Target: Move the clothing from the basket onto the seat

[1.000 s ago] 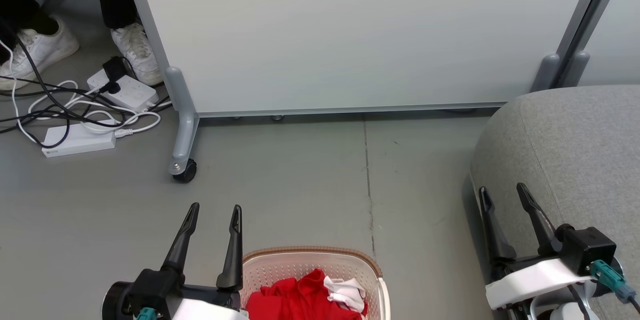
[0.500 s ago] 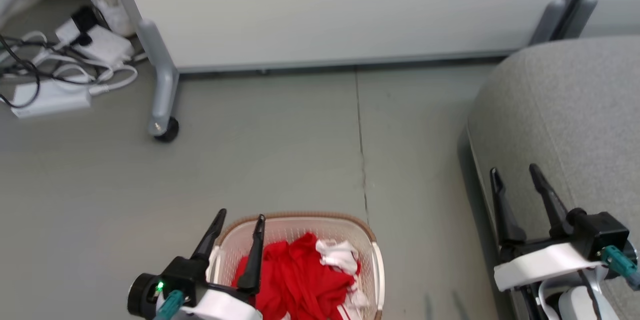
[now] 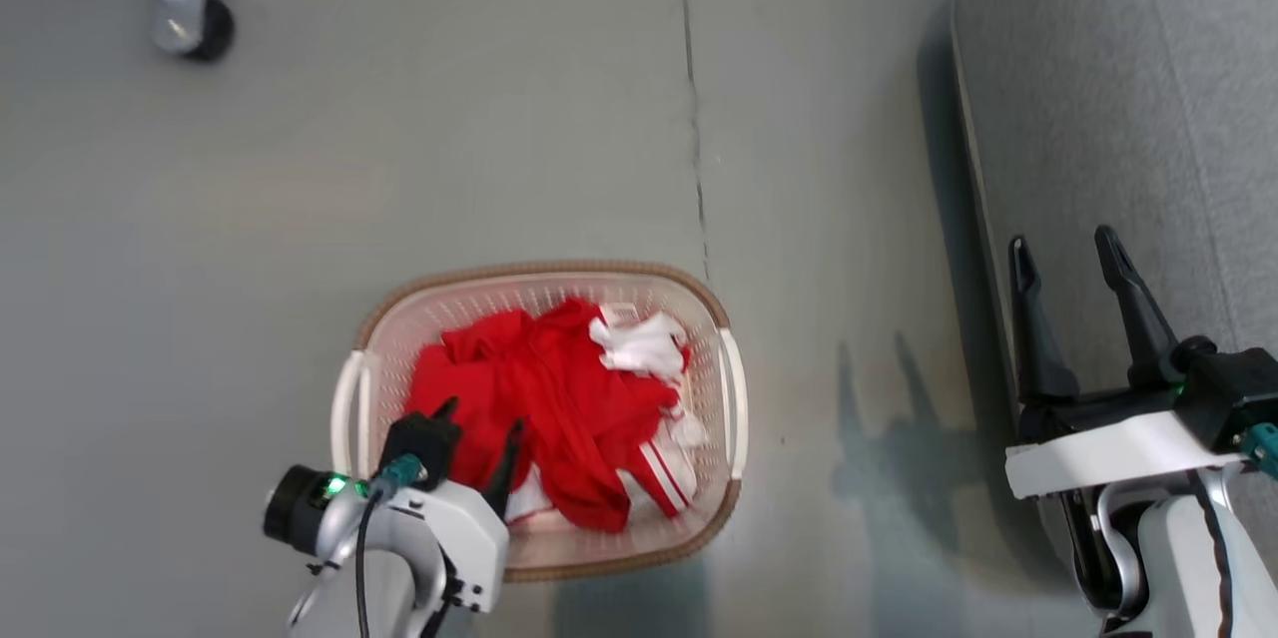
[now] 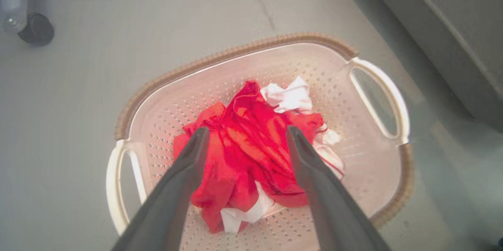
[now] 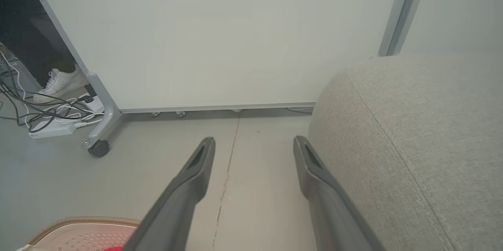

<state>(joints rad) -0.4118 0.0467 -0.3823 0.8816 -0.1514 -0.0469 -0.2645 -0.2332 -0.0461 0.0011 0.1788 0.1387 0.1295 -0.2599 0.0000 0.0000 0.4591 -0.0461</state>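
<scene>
Red fabric is being shown heaped in the middle of the picture: the clothing (image 3: 544, 398) is lying bunched inside the basket (image 3: 544, 271), with white patches being seen at its upper right and a red-and-white striped cuff at its lower right in the head view. The basket is standing on the grey floor (image 3: 300, 169), with its brown rim and both pale side handles in plain sight. It is being seen to the left of the seat (image 3: 1118, 99) and apart from it, with a strip of floor and a dark shadow lying between.

And the left gripper (image 3: 481, 416) is being held over the basket's near left part, its two dark fingers spread wide with nothing being gripped between them. In the left wrist view the red heap is being framed between those fingers; whether the tips are touching the fabric cannot be told.

Over on the other side, the right gripper (image 3: 1061, 239) is being held at the seat's left edge, its fingers likewise parted and empty. In the right wrist view it is being pointed towards a pale partition panel (image 5: 216, 39), with bare floor between its fingers and the seat's rounded corner to the right. A caster wheel (image 5: 98, 149), tangled cables (image 5: 23, 109) and a white shoe (image 5: 59, 82) are being seen at the left.
</scene>
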